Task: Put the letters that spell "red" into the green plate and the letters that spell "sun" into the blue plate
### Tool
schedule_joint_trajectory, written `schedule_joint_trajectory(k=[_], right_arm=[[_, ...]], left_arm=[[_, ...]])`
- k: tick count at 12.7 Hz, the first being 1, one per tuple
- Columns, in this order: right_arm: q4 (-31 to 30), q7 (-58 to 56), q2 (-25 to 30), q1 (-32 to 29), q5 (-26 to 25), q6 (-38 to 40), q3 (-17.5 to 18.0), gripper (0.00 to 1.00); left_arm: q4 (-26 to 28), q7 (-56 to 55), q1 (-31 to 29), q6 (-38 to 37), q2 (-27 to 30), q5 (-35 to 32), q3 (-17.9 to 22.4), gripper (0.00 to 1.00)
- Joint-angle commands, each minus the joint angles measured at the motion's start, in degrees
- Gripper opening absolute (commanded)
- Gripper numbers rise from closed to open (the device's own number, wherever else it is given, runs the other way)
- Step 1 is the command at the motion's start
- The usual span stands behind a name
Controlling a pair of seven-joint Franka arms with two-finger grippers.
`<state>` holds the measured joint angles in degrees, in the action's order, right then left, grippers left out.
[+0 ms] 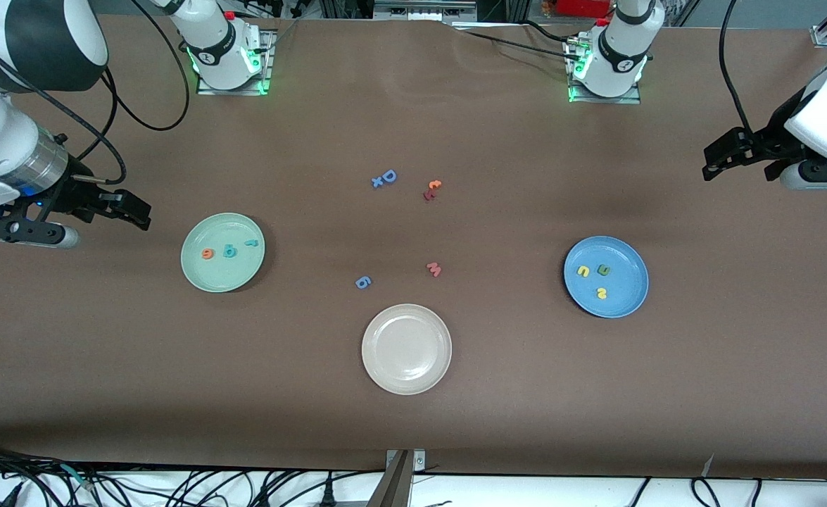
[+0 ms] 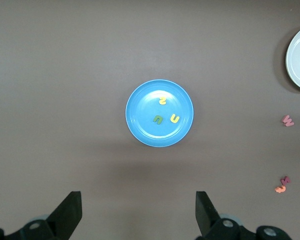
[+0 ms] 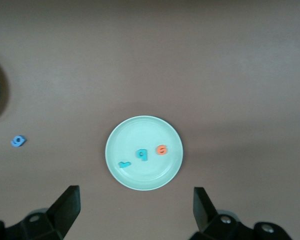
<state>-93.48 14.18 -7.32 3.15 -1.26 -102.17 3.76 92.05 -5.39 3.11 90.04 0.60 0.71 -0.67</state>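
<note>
At the left edge of the front view, a bit above the middle, the right gripper [image 1: 135, 211] hangs over bare table. Its fingers [image 3: 65, 207] are spread wide and hold nothing.

Next, left of the middle of the frame, sits the green plate [image 1: 202, 278]. Three letters lie in it in a row: an orange e [image 1: 207, 253], a teal d [image 1: 229, 251] and a small teal r [image 1: 251, 243].

In the middle of the frame, loose letters lie on the brown table [image 1: 103, 366]. A blue 6 [image 1: 362, 282] is just above the cream plate [image 1: 385, 373], which sits low in the middle. Higher up is a blue D [image 1: 388, 176] with a tiny blue x touching it. Beside that is an orange and dark red pair [image 1: 432, 189], touching each other. A pink w [image 1: 433, 269] lies lower, between the pair and the cream plate.

Right of the middle sits the blue plate [image 1: 628, 299]. In it are a yellow n [image 1: 583, 270], a green u [image 1: 604, 269] and a yellow s [image 1: 601, 293], close but not touching.

At the right edge, in the upper part, the left gripper [image 1: 712, 165] hangs over bare table. Its fingers [image 2: 205, 210] are spread wide too, with nothing between them.
</note>
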Motion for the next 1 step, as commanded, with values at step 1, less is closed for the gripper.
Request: schedule_joint_trajectory(k=[1], right_arm=[[-0.57,0.93,1.61,0.54,1.88,-0.31,-0.43,1.0]], left_arm=[[1.46,0.38,-0.65,-0.57,1.86,-1.67,-1.17,1.0]])
